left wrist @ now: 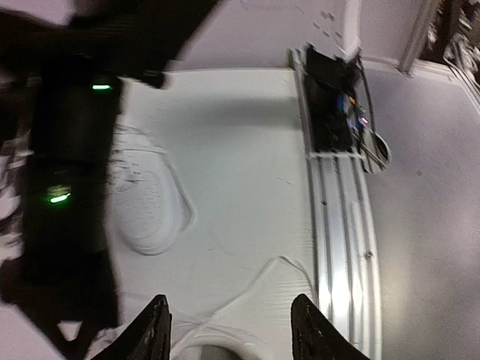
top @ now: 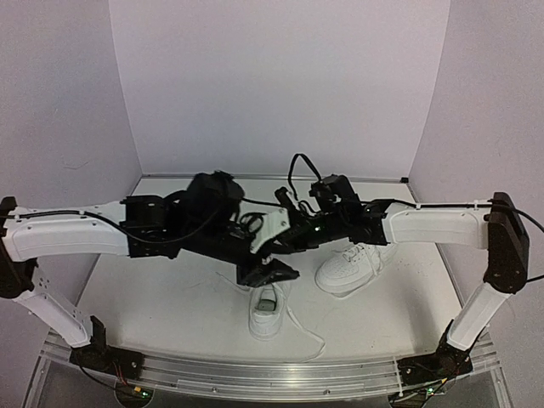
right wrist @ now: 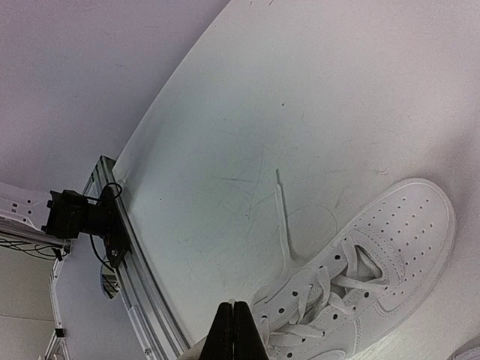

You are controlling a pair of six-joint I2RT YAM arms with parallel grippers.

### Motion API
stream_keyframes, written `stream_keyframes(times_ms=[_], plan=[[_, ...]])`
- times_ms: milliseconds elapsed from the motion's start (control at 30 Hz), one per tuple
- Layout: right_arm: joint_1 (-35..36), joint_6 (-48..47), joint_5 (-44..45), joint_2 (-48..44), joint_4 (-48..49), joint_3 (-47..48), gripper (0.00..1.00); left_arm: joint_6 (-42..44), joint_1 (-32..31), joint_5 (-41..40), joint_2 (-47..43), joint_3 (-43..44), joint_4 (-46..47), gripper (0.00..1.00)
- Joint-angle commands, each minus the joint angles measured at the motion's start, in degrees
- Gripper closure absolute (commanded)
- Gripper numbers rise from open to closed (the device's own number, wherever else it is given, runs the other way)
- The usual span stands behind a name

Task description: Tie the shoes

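Left gripper (left wrist: 233,330) spread apart above near shoe (top: 269,319); right gripper (right wrist: 233,330) pinched together above laces (right wrist: 322,296); far shoe (top: 348,270) just beside, loose lace (right wrist: 281,217) on table (right wrist: 300,90)

Near sneaker (top: 270,316), white, sits centre by the table's (top: 170,297) front edge, laces (top: 308,333) trailing loose; right sneaker (top: 348,270) lies angled close beside.

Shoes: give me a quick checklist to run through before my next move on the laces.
1. Left gripper open: ok.
2. Right gripper shut, lace inside it: cannot tell.
3. Shoe by right gripper tied: not ok. Its laces are loose, and the lace end lies on the table.
4. Near shoe upright: ok. Whether it has a knot: cannot tell.
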Motion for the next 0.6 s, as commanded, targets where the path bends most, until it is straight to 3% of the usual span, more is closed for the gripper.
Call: stream_keyframes(times_ms=[0, 100, 200, 400, 567], plan=[[1.54, 0.19, -1.64, 1.93, 0.76, 4.38, 1.0, -10.64, 3.9, -12.35, -14.62, -11.06, 16.11, 0.42], [3.38, 0.29, -1.87, 4.07, 0.65, 6.13, 1.0, -14.76, 5.47, -23.98, -20.82, -16.37, 17.38, 0.39], [5.3, 0.17, -1.71, 6.73, 0.29, 8.2, 1.0, -20.31, 8.16, -29.54, -25.67, -19.59, 16.16, 0.37], [9.36, -0.77, -0.62, 11.72, -1.25, 11.7, 1.0, -27.5, 11.08, -35.85, -30.62, -24.4, 13.24, 0.37], [11.11, -1.71, 0.1, 13.52, -3.46, 13.61, 0.99, -31.48, 12.82, -35.83, -30.36, -26.32, 11.61, 0.37]])
